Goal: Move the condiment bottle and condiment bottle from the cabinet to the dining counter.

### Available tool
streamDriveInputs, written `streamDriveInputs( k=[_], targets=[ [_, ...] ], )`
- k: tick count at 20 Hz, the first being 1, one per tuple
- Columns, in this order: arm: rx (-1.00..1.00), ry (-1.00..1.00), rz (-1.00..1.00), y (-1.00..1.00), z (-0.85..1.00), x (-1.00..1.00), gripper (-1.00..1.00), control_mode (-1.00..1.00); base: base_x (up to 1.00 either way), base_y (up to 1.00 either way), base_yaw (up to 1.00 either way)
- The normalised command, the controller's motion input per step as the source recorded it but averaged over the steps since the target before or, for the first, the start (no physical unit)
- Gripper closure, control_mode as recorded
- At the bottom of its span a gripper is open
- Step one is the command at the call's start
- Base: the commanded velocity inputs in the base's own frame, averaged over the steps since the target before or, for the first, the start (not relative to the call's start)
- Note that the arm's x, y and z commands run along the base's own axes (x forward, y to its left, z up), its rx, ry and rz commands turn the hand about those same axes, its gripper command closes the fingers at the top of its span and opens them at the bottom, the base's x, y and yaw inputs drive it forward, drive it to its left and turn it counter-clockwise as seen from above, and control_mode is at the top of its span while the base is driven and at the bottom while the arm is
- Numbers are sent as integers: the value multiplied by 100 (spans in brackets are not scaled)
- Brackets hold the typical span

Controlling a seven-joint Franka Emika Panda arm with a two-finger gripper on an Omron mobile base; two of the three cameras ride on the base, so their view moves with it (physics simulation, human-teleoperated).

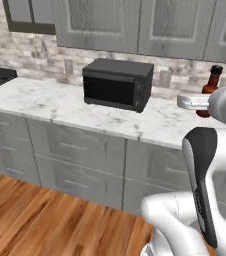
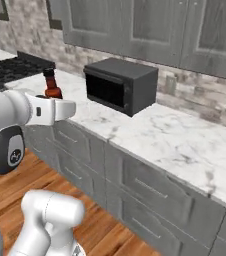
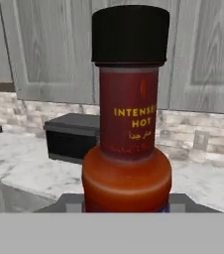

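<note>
The two-finger gripper (image 2: 65,111) is closed around the red hot-sauce condiment bottle with a black cap (image 3: 128,124) and holds it upright above the white marble counter (image 1: 60,107), near the black microwave (image 1: 117,84), so the first bottle is apparently out of the cabinet but not yet delivered.

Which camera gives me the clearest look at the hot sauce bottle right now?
The hand view: the hot sauce bottle stands upright and close, black cap and "INTENSE HOT" label legible. The left base view shows its cap, neck and shoulder above the gripper and its base below; the right base view shows its upper part small, behind the wrist.
</note>
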Motion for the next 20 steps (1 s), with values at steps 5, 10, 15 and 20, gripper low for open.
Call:
streamDriveInputs(
  k=[5,10,15,20],
  targets=[
    [0,0,0,0,0,0,100,100,-10,91,85],
    [0,0,0,0,0,0,100,100,0,91,72],
    [0,0,0,0,0,0,100,100,6,100,29],
    [0,0,0,0,0,0,100,100,17,99,2]
  ],
)
